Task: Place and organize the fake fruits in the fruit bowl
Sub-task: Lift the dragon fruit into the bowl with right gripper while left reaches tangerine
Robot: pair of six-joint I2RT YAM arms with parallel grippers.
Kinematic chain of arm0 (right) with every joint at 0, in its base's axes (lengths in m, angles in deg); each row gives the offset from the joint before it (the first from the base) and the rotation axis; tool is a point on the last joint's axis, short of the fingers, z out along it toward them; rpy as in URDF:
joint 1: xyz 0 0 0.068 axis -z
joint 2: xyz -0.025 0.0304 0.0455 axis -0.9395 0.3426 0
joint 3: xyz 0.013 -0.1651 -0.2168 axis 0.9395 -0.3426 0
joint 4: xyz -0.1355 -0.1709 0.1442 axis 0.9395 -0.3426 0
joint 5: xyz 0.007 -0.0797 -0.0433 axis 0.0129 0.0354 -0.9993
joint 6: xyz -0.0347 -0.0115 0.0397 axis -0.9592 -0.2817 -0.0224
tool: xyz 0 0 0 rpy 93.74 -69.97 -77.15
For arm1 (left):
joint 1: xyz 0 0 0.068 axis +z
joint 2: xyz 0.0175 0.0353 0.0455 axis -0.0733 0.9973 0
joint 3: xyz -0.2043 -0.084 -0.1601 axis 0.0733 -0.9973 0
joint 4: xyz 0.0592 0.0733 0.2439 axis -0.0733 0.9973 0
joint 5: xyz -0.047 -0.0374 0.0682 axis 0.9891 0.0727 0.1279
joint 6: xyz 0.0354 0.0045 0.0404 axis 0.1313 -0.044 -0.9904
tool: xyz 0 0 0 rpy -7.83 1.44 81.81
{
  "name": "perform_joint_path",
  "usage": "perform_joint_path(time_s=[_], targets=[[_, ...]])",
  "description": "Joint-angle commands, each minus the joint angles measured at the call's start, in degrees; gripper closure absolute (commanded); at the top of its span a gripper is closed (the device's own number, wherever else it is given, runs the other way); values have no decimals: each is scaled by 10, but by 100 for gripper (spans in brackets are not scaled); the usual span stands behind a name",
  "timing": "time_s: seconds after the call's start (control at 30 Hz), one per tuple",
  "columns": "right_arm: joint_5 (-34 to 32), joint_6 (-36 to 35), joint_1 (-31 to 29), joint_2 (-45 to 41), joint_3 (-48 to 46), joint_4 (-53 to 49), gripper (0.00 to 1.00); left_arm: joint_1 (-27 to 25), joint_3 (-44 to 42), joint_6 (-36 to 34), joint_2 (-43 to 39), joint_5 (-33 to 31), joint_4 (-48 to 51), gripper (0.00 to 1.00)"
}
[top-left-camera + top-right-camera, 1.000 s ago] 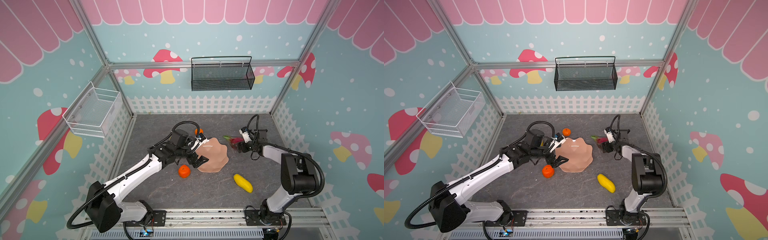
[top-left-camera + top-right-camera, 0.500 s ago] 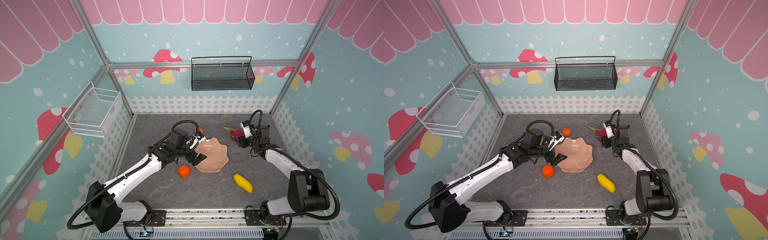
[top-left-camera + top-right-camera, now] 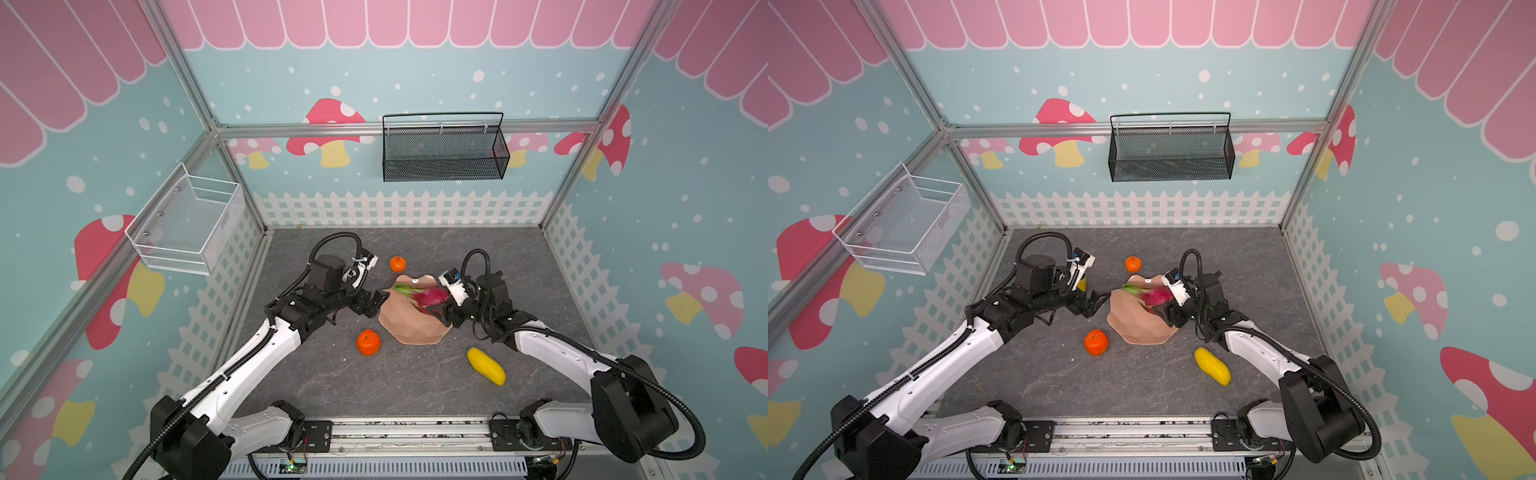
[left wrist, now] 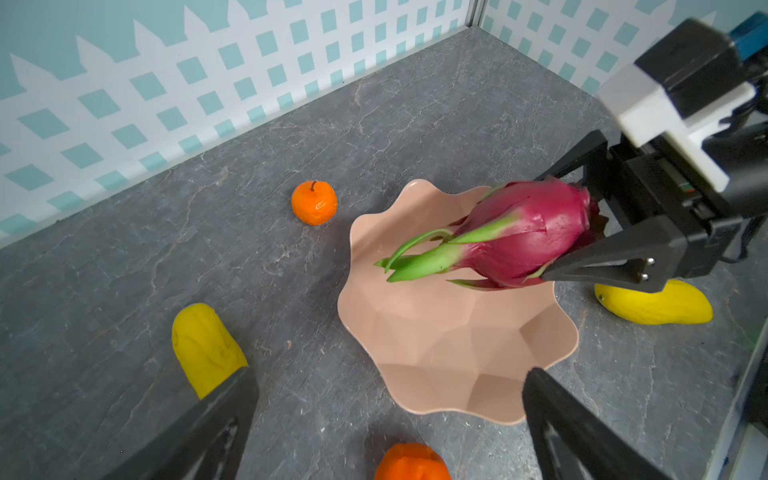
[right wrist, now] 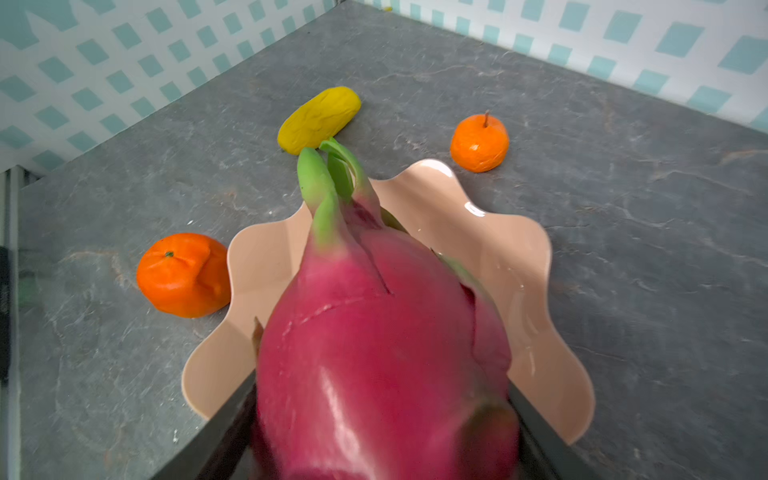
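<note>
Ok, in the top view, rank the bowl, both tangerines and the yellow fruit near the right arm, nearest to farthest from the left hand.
1. The bowl, just right of the left hand.
2. Too close to call: the front tangerine, towards the rail, and the back tangerine, towards the fence.
3. The yellow fruit, front right, clearly farthest.

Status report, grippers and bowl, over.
Left gripper open, empty, beside the fruit bowl. Right gripper shut on dragon fruit, over the bowl. Bowl bare, nothing in the way.

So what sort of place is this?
Likely a robot practice booth dressed as a toy garden: mushroom-printed walls, two robot arms on a rail, a plastic tangerine beside a pink bowl.
</note>
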Motion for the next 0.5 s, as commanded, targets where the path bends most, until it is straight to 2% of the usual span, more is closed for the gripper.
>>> perform_joint_path(time_s=[0.0,0.17,0.47], targets=[[23,-2,-13,8,-6,7,49,0,-28,35,-34,-3,25,0],[13,-7,-24,40,0,9,49,0,-56,50,-64,-7,40,0],[-22,-11,-50,108,33,15,48,0,-54,63,-69,-15,47,0]])
